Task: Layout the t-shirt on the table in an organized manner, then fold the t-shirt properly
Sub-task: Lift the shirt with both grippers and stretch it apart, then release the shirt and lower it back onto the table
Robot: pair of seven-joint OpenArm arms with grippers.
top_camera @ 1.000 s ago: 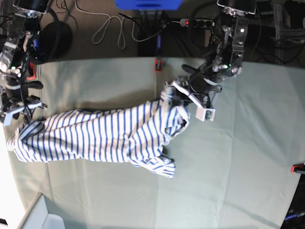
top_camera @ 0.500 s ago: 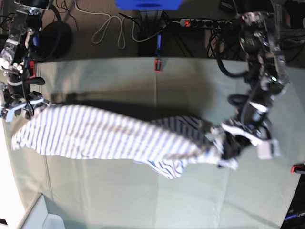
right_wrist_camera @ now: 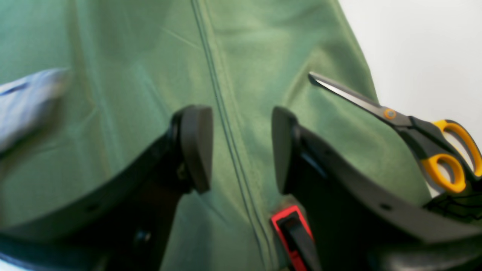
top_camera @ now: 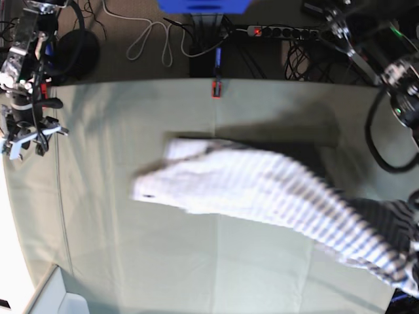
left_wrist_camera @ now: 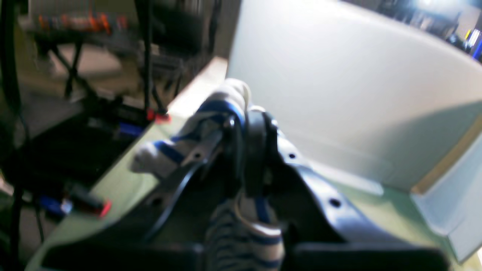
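The t-shirt [top_camera: 262, 186], white with blue stripes, stretches blurred across the table [top_camera: 131, 261] from the middle to the lower right corner. My left gripper [left_wrist_camera: 241, 128] is shut on a bunch of its striped cloth [left_wrist_camera: 222, 107], and more of the shirt hangs below the jaws. In the base view that gripper is out of sight beyond the right edge. My right gripper [right_wrist_camera: 239, 146] stands open and empty over bare cloth at the table's left edge [top_camera: 25, 139], well clear of the shirt. A blurred scrap of the shirt [right_wrist_camera: 26, 96] shows at the left of the right wrist view.
Orange-handled scissors [right_wrist_camera: 414, 126] lie by the table's edge near my right gripper. Red clamps [right_wrist_camera: 290, 226] [top_camera: 217, 88] grip the cloth's edges. Cables and a power strip [top_camera: 275, 31] lie beyond the far edge. A pale box [top_camera: 59, 297] sits at the front left corner.
My left arm has swung right and toward the front, dragging the shirt with it. The shirt's left end has left the right gripper's side and now sits mid-table. The right arm has barely moved.
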